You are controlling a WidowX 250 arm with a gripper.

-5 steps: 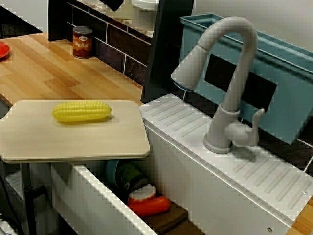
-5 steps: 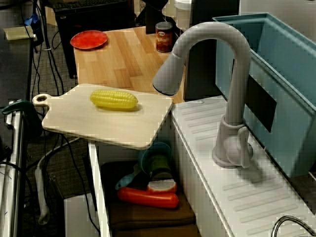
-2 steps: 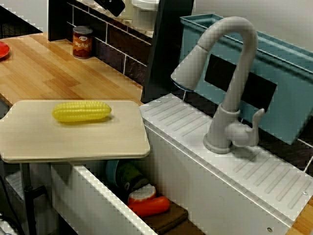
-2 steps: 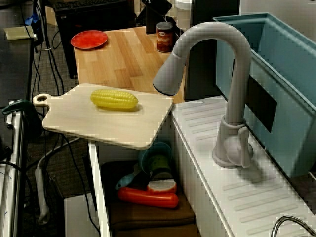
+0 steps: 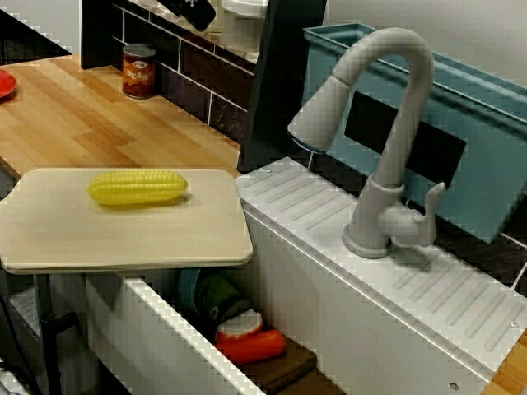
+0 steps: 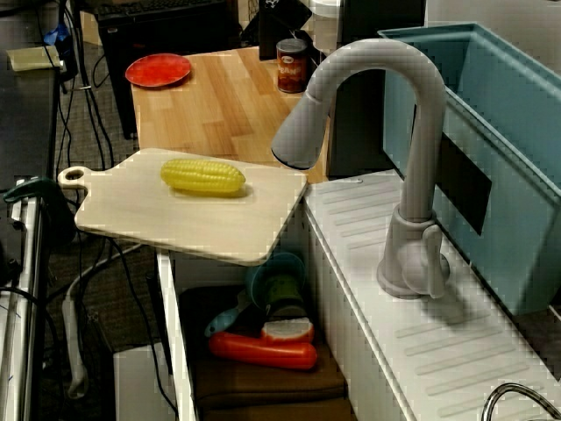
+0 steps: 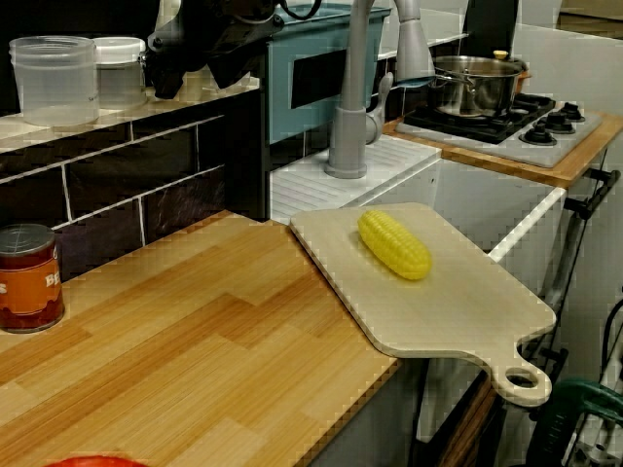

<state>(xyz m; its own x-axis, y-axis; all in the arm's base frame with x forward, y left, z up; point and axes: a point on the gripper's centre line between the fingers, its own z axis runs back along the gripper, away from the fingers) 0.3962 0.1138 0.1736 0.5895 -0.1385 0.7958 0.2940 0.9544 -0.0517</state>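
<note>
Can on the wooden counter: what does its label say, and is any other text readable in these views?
On the can: white lettering on a red label, too blurred to read in any view.
On the faucet, cutting board, teal bin and clear containers: no text visible.

1. Bright, even indoor light from above. Soft shadows lie under the corn cob (image 5: pixel 137 188) and beside the faucet (image 5: pixel 387 140).
2. Centres are sharp, but slanted edges look jagged and the sink (image 5: pixel 296 280) interior stays dim.
</note>
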